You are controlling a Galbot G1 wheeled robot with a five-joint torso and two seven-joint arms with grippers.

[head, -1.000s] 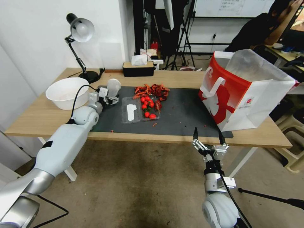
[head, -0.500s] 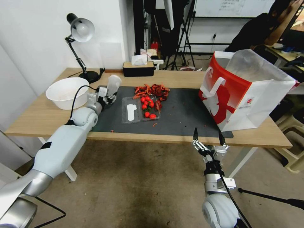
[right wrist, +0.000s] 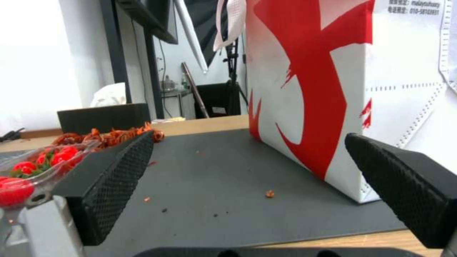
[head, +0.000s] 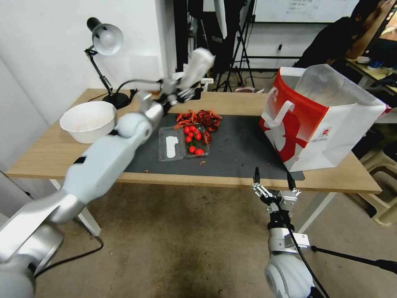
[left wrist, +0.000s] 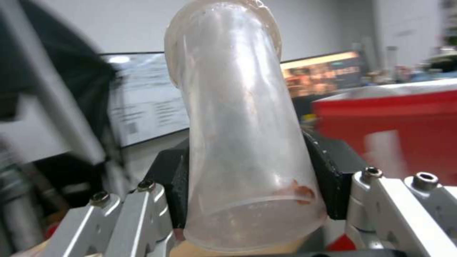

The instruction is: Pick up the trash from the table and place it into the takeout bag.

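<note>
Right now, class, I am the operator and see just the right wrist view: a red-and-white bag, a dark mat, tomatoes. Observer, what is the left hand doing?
Observer: The left hand is shut on a clear plastic cup, held in the air above the far side of the table.
Operator: Is the bag ready to receive it?
Observer: The head view shows the takeout bag standing upright with its top open.
Operator: Anything to the left of the mat?
Observer: A pale round bowl sits on the bare wood, near a desk lamp.

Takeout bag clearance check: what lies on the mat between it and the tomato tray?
Head view: bare dark mat with a few crumbs between the tomato tray and the takeout bag.
</note>
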